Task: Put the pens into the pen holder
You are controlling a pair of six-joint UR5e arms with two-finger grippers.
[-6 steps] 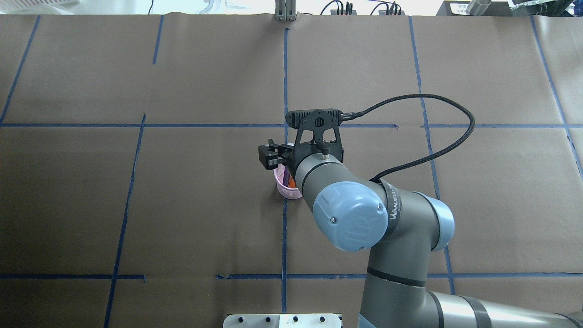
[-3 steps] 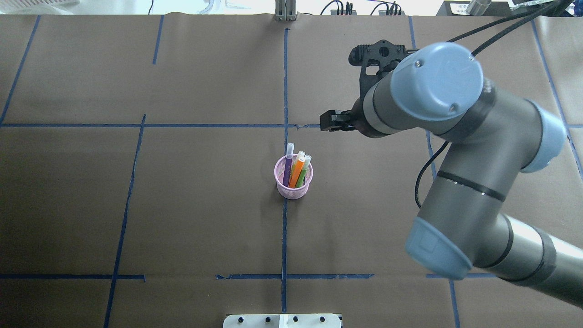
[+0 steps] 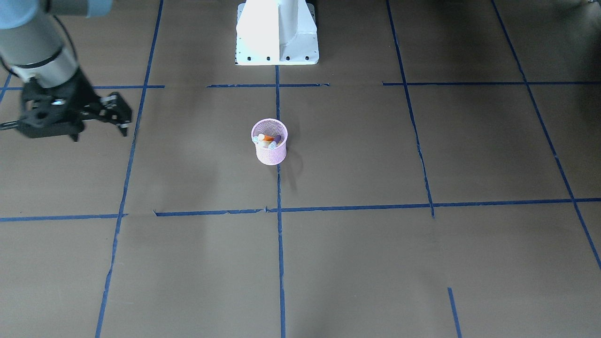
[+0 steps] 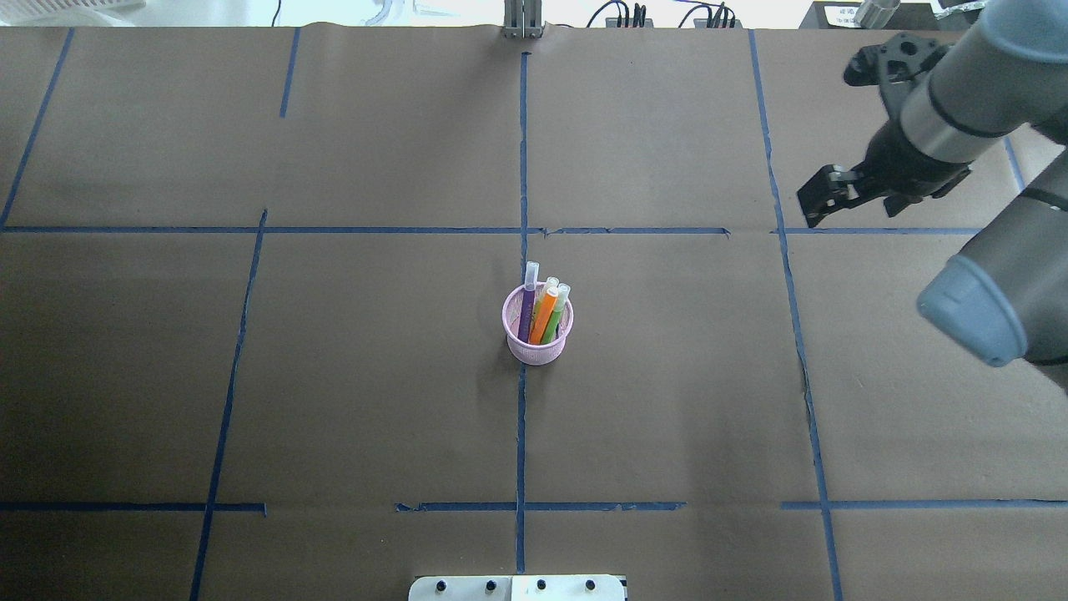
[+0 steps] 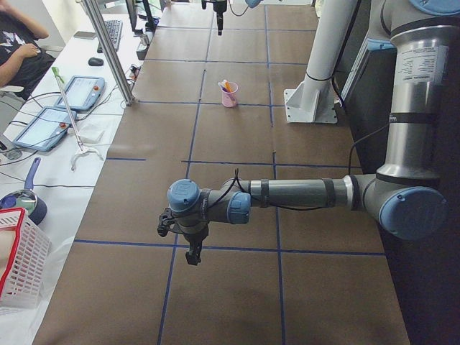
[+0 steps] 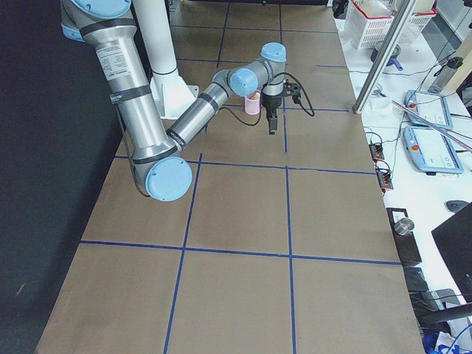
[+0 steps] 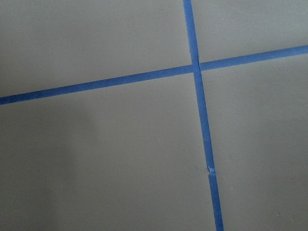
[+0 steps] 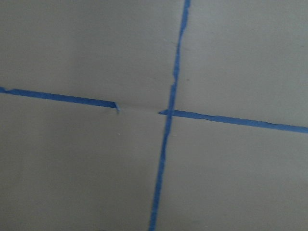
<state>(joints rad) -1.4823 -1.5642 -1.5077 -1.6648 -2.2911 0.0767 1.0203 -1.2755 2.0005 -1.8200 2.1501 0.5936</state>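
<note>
The pink mesh pen holder (image 4: 538,340) stands upright at the table's middle, on a blue tape line; it also shows in the front view (image 3: 270,151). Several pens (image 4: 543,314) stand in it: purple, orange, green and yellow, their pale caps above the rim. My right gripper (image 4: 816,204) hangs above the table far to the holder's right, open and empty; in the front view (image 3: 119,112) it is at the left. My left gripper (image 5: 192,253) shows only in the left side view, low over the table's near end; I cannot tell if it is open.
Blue tape lines (image 4: 521,167) divide the brown paper table cover. The white robot base (image 3: 277,33) stands at the robot's edge. A red-rimmed basket (image 5: 18,262) and tablets (image 5: 75,92) lie on a side bench beyond the table.
My right gripper was over the pen holder, hiding it. It has swung up and away to the right and far side, open, and the holder with its pens now shows.
</note>
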